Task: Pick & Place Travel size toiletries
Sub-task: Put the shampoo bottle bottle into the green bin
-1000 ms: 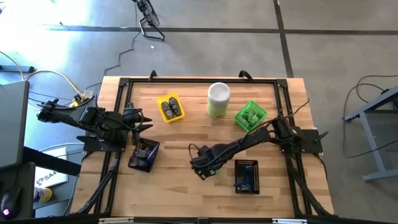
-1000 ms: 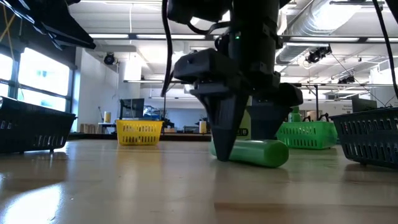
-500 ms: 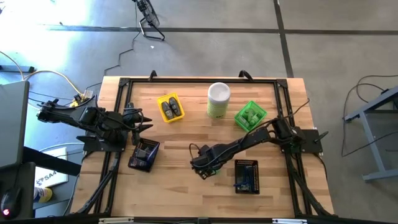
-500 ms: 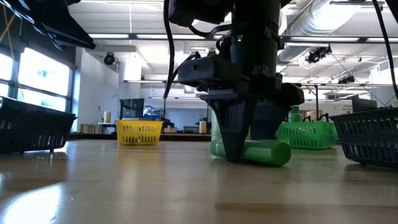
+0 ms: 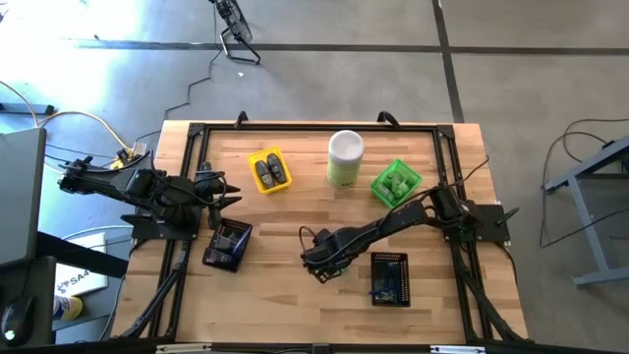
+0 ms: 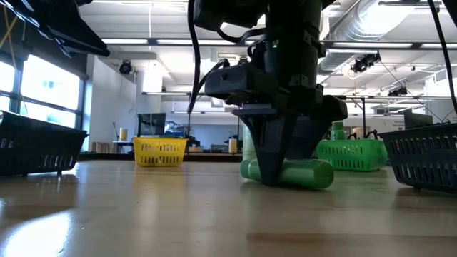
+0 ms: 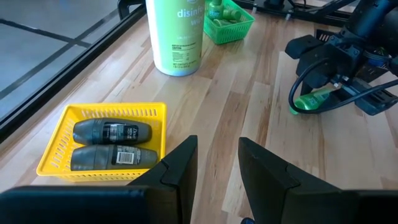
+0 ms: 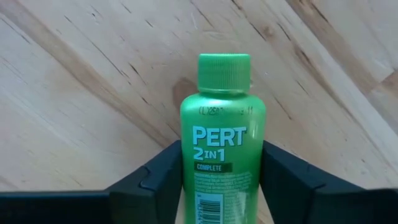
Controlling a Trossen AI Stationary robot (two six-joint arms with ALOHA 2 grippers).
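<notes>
Green plastic Pert shampoo bottle [image 8: 221, 149] lay flat on the wooden desk [image 5: 285, 295], lengthwise between the right end effector's [image 8: 221, 177] fingers, gripped on both sides

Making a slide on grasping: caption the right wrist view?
Right gripper closing around a green bottle lying on the wooden table.

Table [image 5: 285, 295] centre: bottle [image 8: 222, 155] lying between right gripper [image 5: 329, 267] fingers; canister [image 5: 345, 157] behind, flanked by two baskets.
</notes>
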